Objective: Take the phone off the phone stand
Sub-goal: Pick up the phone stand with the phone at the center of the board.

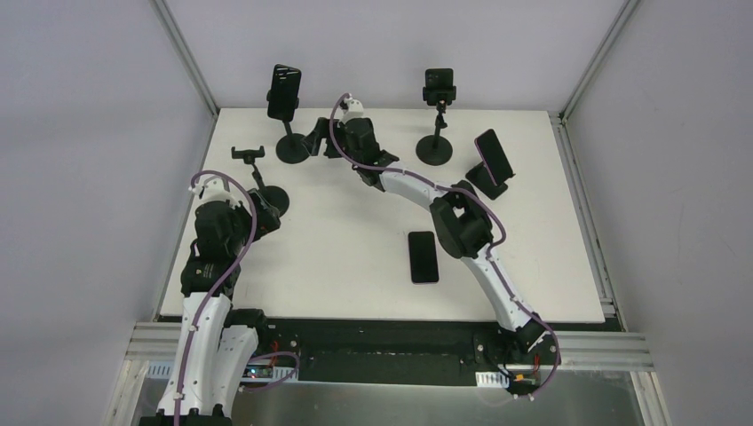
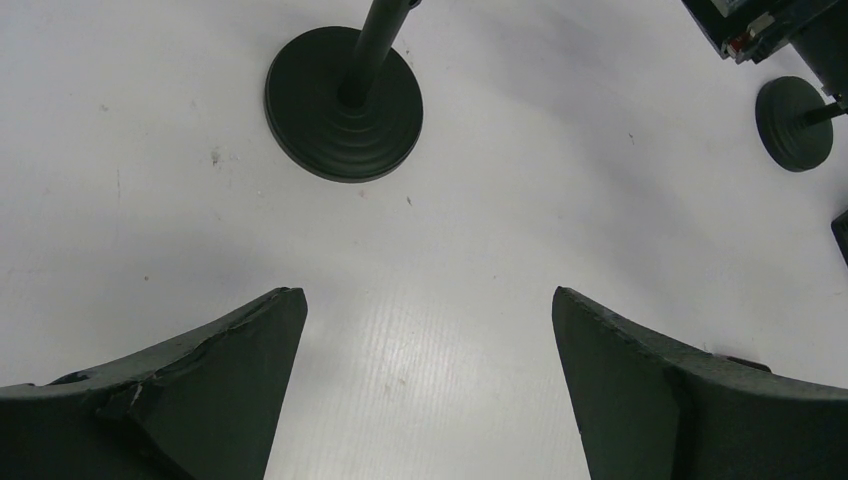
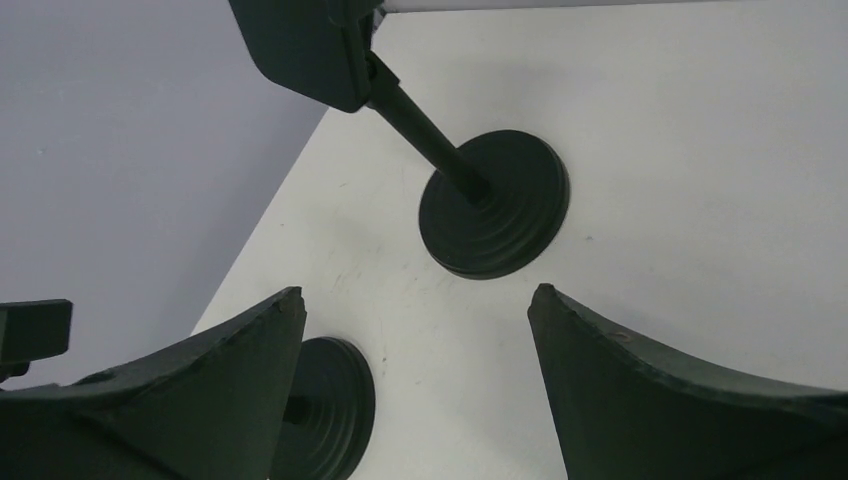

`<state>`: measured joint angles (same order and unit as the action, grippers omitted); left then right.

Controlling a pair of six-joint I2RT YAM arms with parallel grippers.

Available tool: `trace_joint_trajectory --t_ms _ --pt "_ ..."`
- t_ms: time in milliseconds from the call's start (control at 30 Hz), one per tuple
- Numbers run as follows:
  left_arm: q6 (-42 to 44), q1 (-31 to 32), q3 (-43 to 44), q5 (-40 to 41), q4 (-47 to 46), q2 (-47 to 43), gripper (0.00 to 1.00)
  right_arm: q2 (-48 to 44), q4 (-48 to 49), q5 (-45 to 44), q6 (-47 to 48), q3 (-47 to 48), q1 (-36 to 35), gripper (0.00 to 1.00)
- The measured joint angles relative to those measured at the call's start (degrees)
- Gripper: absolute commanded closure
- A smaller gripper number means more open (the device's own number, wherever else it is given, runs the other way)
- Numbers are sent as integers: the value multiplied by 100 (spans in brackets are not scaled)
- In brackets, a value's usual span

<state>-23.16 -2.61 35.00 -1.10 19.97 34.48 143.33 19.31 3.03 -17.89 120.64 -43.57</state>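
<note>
1. The phone (image 1: pixel 285 91) stands upright, clamped at the top of the phone stand (image 1: pixel 292 145) in the far left corner of the desk (image 1: pixel 355 275).
2. The right jaws are spread with nothing between them. They are well above the desk, just to the right of the phone stand's round foot and not touching it.
3. The left jaws are spread wide and empty by the left edge of the desk. They face the foot of the empty stand (image 1: pixel 249 153), which lies just ahead of them, apart.
4. At the far edge, a second stand (image 1: pixel 436 149) holds another phone (image 1: pixel 439 86).
5. Near the right edge, a tilted stand (image 1: pixel 494 188) carries a leaning phone (image 1: pixel 493 155).
6. A loose phone (image 1: pixel 424 256) lies flat toward the near edge, beside the right arm (image 1: pixel 484 266).
</note>
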Motion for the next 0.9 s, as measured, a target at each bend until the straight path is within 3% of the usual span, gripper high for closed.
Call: trace_joint_trajectory --t_ms 100,300,433,633,900 --pt "0 0 0 0 4 2 1 -313 251 -254 96 -538 11 14" --pt "-2 0 0 0 4 2 1 -2251 546 -1318 323 -3407 181 15" --pt "-2 0 0 -7 4 15 1 -3488 737 -1823 339 -4717 719 16" --pt "-2 0 0 -22 4 111 1 -3976 914 -2031 365 -5174 1567 18" --pt "-2 0 0 -22 4 155 1 -3936 481 -1764 811 -5001 2009 19"
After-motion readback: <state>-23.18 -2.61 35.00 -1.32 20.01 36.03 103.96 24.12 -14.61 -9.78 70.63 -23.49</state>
